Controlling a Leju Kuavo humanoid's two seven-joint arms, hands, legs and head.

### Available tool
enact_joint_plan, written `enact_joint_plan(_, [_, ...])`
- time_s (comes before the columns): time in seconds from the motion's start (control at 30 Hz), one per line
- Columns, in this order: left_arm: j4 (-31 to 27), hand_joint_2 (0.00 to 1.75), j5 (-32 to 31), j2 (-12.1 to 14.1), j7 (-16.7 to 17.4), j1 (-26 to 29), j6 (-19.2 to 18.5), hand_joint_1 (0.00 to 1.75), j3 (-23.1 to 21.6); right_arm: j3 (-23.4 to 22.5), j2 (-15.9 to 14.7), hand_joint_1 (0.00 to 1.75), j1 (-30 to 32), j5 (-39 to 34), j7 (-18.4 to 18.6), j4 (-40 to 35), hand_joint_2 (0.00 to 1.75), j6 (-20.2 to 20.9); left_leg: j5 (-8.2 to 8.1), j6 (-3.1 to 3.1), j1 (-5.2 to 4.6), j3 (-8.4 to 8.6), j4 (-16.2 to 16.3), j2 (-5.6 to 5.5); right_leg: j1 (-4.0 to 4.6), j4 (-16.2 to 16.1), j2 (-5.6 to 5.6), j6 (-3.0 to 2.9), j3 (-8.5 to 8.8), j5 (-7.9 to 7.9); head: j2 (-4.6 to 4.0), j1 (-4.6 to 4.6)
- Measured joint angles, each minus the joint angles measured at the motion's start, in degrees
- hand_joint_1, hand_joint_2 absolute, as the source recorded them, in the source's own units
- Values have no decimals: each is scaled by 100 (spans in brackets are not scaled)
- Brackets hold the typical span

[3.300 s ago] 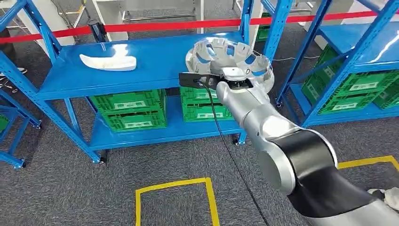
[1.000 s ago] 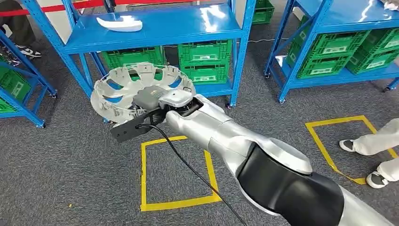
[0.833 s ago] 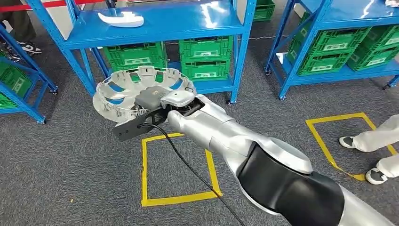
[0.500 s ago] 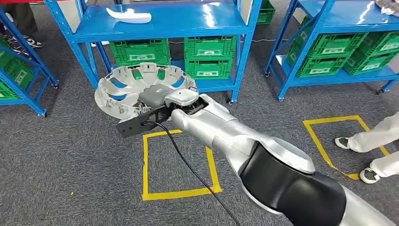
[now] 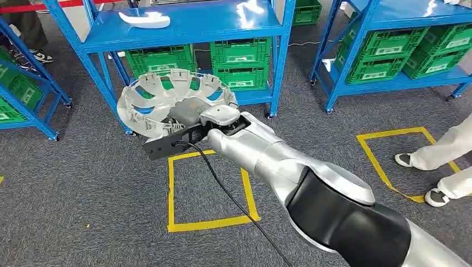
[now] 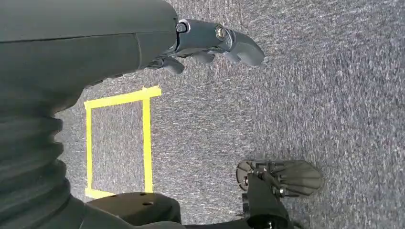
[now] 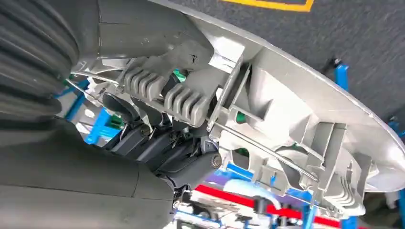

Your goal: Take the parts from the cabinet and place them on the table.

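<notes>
My right hand (image 5: 189,115) grips a round silver wheel cover (image 5: 146,99) by its inside and holds it out over the grey carpet, in front of the blue rack (image 5: 183,28). In the right wrist view my dark fingers (image 7: 143,133) clasp the ribbed inside of the wheel cover (image 7: 305,129). A white curved part (image 5: 144,20) lies on the rack's top shelf at the left. My left hand (image 6: 210,40) hangs over the carpet with its fingers loosely apart and nothing in it.
Yellow tape squares (image 5: 207,189) (image 5: 401,161) mark the carpet. Green crates (image 5: 239,61) fill the lower shelf. A second blue rack (image 5: 401,44) with green crates stands at the right, another rack (image 5: 22,94) at the left. A person's legs in white (image 5: 439,167) stand at the right edge.
The whole view has shifted: 3.3 s ago the wheel cover stood on the shelf in my right hand; now I hold it lower, away from the rack. Over the last second it stayed gripped.
</notes>
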Motion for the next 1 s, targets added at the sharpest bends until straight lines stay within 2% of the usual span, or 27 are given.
enact_joint_plan(0.17, [0,175,-61,9,57,-28,-57,0,-17,-13,-129,164,153,0,57,24,175,-114,40,-27,-10,-27,11,-1,-6,14,-2,16,-24,25,0,2])
enact_joint_plan(0.27, [0,175,-131,9,85,-51,-109,0,-61,-39,-188,164,182,7,96,33,175,-140,74,-17,-23,-30,-34,-24,-5,-9,-35,57,-17,42,0,0])
enact_joint_plan(0.3, [0,175,-157,0,90,-62,-131,0,-90,-50,-223,164,197,9,123,35,175,-153,142,-28,66,9,-125,-33,-11,37,-26,85,-23,1,2,2])
enact_joint_plan(0.33, [0,175,-195,2,94,-85,-162,0,-109,-57,-267,164,205,11,142,35,175,-171,165,-10,64,5,-155,-64,-14,168,-4,131,-76,-149,0,9])
enact_joint_plan(0.37, [0,175,-210,7,98,-110,-173,0,-125,-66,-311,164,212,11,160,35,175,-199,187,20,65,-19,-155,-74,-31,494,1,163,-219,-407,2,11])
enact_joint_plan(0.4, [0,175,-232,7,107,-128,-179,0,-142,-74,-372,164,239,13,177,35,175,-227,195,17,68,-50,-150,-121,-60,985,3,202,-419,-689,2,11])
enact_joint_plan(0.43, [0,175,-243,7,114,-133,-186,0,-149,-85,-411,164,275,15,175,37,175,-239,211,11,71,-79,-146,-160,-88,1435,3,233,-602,-901,2,9])
enact_joint_plan(0.47, [0,175,-242,9,122,-131,-186,0,-149,-90,-450,164,309,15,177,37,175,-241,227,-6,83,-109,-135,-203,-113,1701,3,257,-701,-985,0,11])
enact_joint_plan(0.5, [0,175,-243,15,142,-125,-186,0,-149,-90,-478,164,334,24,184,39,175,-241,243,-31,102,-143,-118,-256,-141,1688,3,280,-669,-930,2,11])
enact_joint_plan(0.53, [0,175,-243,20,157,-125,-186,0,-149,-92,-494,164,345,33,188,39,175,-238,261,-58,123,-183,-89,-310,-169,1405,7,301,-495,-763,2,11])
enact_joint_plan(0.57, [0,175,-243,20,166,-130,-186,0,-149,-94,-505,164,342,35,195,39,175,-236,276,-86,147,-230,-52,-362,-202,942,33,327,-229,-561,0,11])
enact_joint_plan(0.6, [0,175,-243,20,166,-138,-186,0,-149,-98,-509,164,328,39,197,39,175,-234,286,-122,167,-282,-3,-412,-243,415,113,353,77,-378,2,13])
enact_joint_plan(0.63, [-2,175,-245,24,166,-150,-186,0,-149,-109,-511,164,312,46,199,39,175,-236,304,-180,176,-343,48,-452,-256,171,322,368,186,-407,2,6])
enact_joint_plan(0.67, [-2,175,-243,39,168,-159,-186,0,-149,-120,-507,164,296,55,195,39,175,-227,321,-238,137,-383,78,-502,-208,145,341,283,164,-346,0,26])
enact_joint_plan(0.7, [-4,175,-240,44,157,-162,-188,0,-149,-140,-509,164,284,57,201,39,175,-225,360,-283,143,-389,34,-533,-195,201,252,215,136,-337,2,11])
enact_joint_plan(0.77, [0,175,-221,48,146,-152,-199,0,-149,-151,-498,164,278,66,238,39,175,-217,450,-384,168,-387,-45,-631,-156,211,156,103,123,-297,2,20])
enact_joint_plan(0.8, [2,175,-208,70,142,-141,-205,0,-149,-153,-476,164,271,76,247,39,175,-208,476,-415,186,-411,-61,-665,-222,172,54,19,117,-238,2,11])
enact_joint_plan(0.83, [0,175,-190,68,127,-126,-210,0,-149,-153,-457,164,273,94,256,39,175,-201,337,-397,146,-495,64,-425,-210,166,3,-23,108,-215,2,-2])
enact_joint_plan(0.87, [0,175,-181,68,103,-127,-210,0,-149,-155,-448,164,269,109,256,39,175,-199,77,-391,130,-624,411,-227,-198,164,-40,-64,83,-190,2,-46])
enact_joint_plan(0.93, [0,175,-173,66,83,-139,-186,0,-146,-164,-450,164,266,127,256,39,175,-199,-425,-396,125,-975,1385,-80,-152,164,-183,-95,36,-169,0,-48])
enact_joint_plan(0.97, [0,175,-173,59,79,-132,-168,0,-146,-166,-450,164,267,127,251,42,175,-197,-571,-395,124,-1073,1736,-60,-134,165,-248,-106,17,-161,0,-48])
enact_joint_plan(1.0, [0,175,-173,52,79,-119,-168,0,-146,-166,-448,164,270,127,249,42,175,-190,-605,-384,123,-1051,1853,-52,-118,166,-326,-108,3,-154,2,-48])
